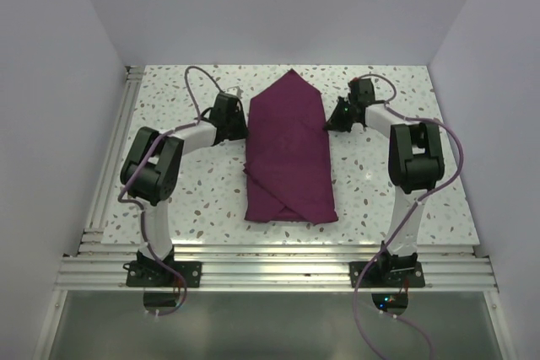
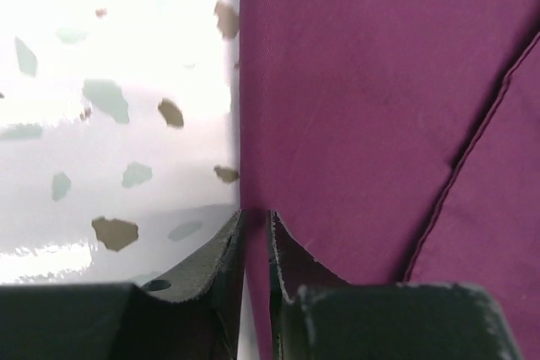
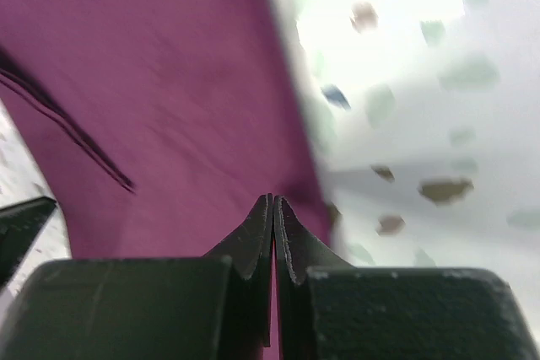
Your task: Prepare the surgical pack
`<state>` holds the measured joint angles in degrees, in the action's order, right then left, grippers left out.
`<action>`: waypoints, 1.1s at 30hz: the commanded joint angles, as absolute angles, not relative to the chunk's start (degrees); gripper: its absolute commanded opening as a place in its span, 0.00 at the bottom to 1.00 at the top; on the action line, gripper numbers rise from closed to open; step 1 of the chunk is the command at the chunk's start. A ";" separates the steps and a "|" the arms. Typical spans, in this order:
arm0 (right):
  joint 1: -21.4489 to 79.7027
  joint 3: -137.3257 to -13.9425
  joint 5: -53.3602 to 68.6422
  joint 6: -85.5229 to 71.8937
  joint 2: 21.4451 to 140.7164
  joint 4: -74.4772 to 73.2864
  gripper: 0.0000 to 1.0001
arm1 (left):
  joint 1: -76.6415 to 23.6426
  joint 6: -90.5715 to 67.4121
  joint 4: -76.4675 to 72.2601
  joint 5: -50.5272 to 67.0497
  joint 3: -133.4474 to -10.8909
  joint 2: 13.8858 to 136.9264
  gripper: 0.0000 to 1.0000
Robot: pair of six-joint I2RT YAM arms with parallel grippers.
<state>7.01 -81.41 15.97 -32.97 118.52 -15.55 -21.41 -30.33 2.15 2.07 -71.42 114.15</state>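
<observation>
One surgical pack (image 1: 289, 153) is seen at the centre of the speckled tabletop (image 1: 380, 200). It is folded into a long bundle with a point toward the top of the frame.

Two arms are counted, one at each side of the pack, each trailed by one purple cable (image 1: 196, 73). In the overhead view the fingertips of both are seen at the pack's side edges.

In the left wrist view the left gripper (image 2: 256, 217) is set at the pack's left edge. Its fingers (image 2: 221, 259) are drawn in to a narrow slit, and the fabric edge is seen beyond it.

The right wrist view is blurred. There the right gripper (image 3: 272, 200) is held over the pack's right edge with its fingers (image 3: 253, 238) pressed together at the tips. Whether cloth is pinched cannot be told.

A dark shape (image 3: 21, 225) is cut off at the lower left of that view and cannot be identified.

Aluminium rails (image 1: 270, 271) are seen along the bottom of the tabletop.
</observation>
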 commanded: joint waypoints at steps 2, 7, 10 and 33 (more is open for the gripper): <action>7.03 -91.30 16.17 -34.27 121.36 -14.32 0.00 | -20.92 -27.86 2.90 0.09 -80.40 115.21 0.20; 6.86 -100.36 16.79 -35.07 126.99 -16.08 0.00 | -19.87 -28.21 2.99 2.02 -86.30 119.70 0.21; 6.86 -105.89 17.40 -36.03 131.82 -17.92 0.00 | -18.99 -28.65 2.38 3.60 -89.99 124.26 0.21; 4.13 -116.27 20.21 -39.29 140.71 -13.62 0.13 | -13.89 -28.65 -1.04 4.99 -93.25 127.62 0.27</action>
